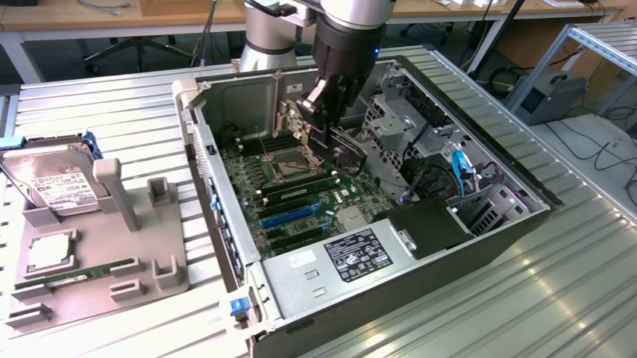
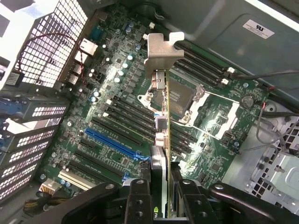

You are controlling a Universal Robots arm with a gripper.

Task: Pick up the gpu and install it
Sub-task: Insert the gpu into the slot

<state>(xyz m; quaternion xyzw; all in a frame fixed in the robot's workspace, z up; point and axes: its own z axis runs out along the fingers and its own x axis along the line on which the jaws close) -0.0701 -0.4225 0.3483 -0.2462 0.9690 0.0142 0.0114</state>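
The open computer case (image 1: 211, 160) lies on its side with its green motherboard (image 1: 298, 201) facing up. My gripper (image 1: 321, 112) reaches down inside the case and is shut on the gpu (image 1: 344, 153), which hangs just above the board. In the wrist view the gpu (image 2: 161, 126) appears edge-on between my fingers (image 2: 139, 196), its silver bracket (image 2: 161, 51) at the far end. It hovers over the black slots beside the CPU socket (image 2: 187, 100), with the blue slots (image 2: 110, 142) off to one side. I cannot tell whether its edge touches a slot.
At the exterior view's left a grey fixture tray (image 1: 130, 246) holds a hard drive (image 1: 55, 186), a processor (image 1: 50, 253) and a green RAM stick (image 1: 74, 274). Inside the case are the power supply (image 1: 344, 261), drive cages (image 1: 398, 123) and blue cables (image 1: 460, 168).
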